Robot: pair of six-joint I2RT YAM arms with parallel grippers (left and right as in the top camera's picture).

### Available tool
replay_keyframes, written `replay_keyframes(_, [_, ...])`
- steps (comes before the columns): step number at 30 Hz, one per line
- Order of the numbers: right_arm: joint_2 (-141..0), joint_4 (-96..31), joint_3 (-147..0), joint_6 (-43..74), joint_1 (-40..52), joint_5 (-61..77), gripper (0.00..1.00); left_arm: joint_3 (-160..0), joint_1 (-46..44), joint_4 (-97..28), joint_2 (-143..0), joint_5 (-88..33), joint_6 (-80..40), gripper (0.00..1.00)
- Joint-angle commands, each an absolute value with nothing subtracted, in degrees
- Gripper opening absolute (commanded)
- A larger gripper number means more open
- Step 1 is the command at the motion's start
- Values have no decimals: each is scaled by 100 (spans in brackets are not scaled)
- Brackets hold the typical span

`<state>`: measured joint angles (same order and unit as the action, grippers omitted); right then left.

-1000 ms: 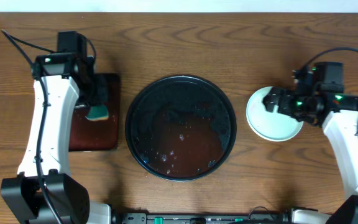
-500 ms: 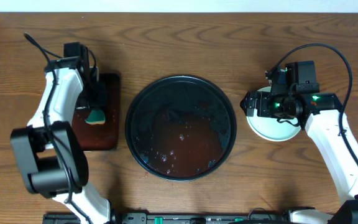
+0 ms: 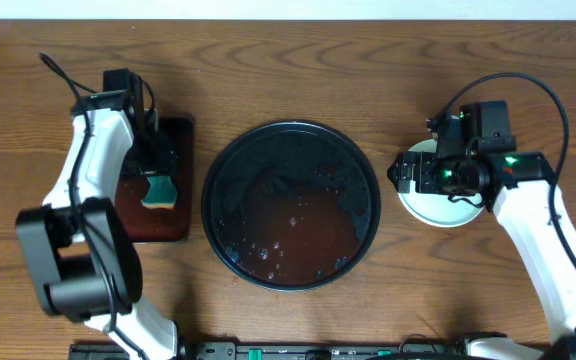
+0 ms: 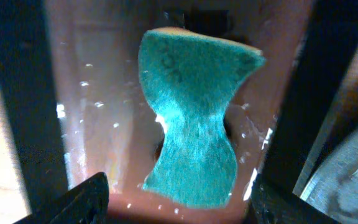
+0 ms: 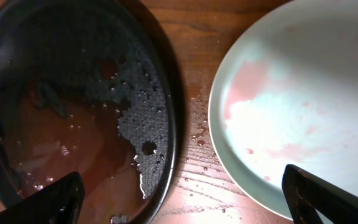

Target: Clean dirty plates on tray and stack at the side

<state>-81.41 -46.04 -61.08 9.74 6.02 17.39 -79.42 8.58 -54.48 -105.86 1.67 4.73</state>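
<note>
Left tool (image 4: 178, 190) and right tool (image 5: 182, 180) both wide, empty; the mint plate (image 5: 316, 124) shows pink smears (image 5: 248, 84); sauce may reach the counter (image 5: 229, 18).

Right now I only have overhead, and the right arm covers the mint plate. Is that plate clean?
Observer: No. The right wrist view shows pink sauce smears on the mint plate, left of its middle.
Operator: Left tool gripping the sponge?
Observer: No. In the left wrist view the left tool is open. Its fingers stand clear on either side of the teal sponge, which lies on the wet rectangular tray.
Operator: Any spill off the round tray?
Observer: Yes. Droplets sit on the wood table between the rim of the round tray and the plate.
</note>
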Motion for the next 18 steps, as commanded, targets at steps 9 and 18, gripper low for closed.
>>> replay_keyframes(9, [-6510, -4976, -6556, 762, 633, 1562, 99, -8197, 882, -5992, -8309, 215, 78, 74])
replay_keyframes(18, [-5065, -5155, -6595, 764, 633, 1186, 99, -8197, 882, -5994, -8007, 215, 78, 75])
